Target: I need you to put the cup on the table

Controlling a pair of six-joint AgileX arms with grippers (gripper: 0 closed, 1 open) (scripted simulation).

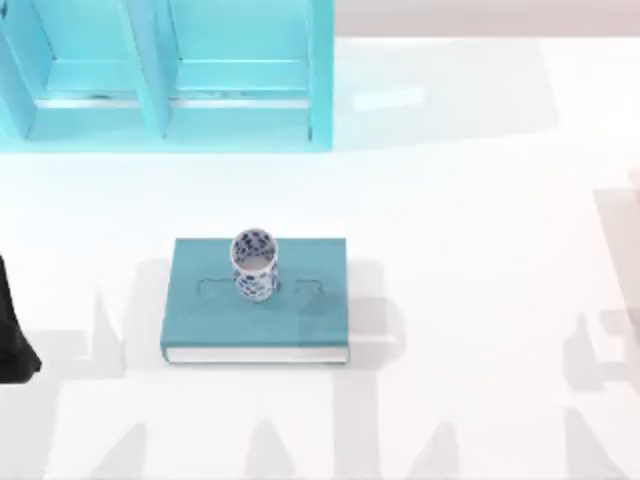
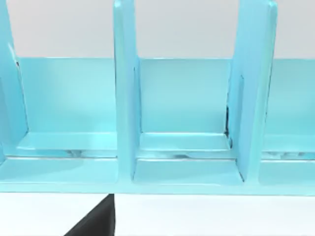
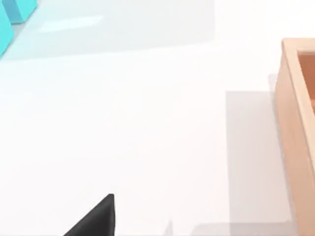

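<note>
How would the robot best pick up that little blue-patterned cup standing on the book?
Probably from above: the cup stands upright on the teal book with no handle, so an end effector could close across its round wall near the open rim. The left arm is nearer.

A teal book (image 1: 255, 320), blue shelf unit (image 1: 165, 75), wooden box (image 3: 298, 123).
</note>
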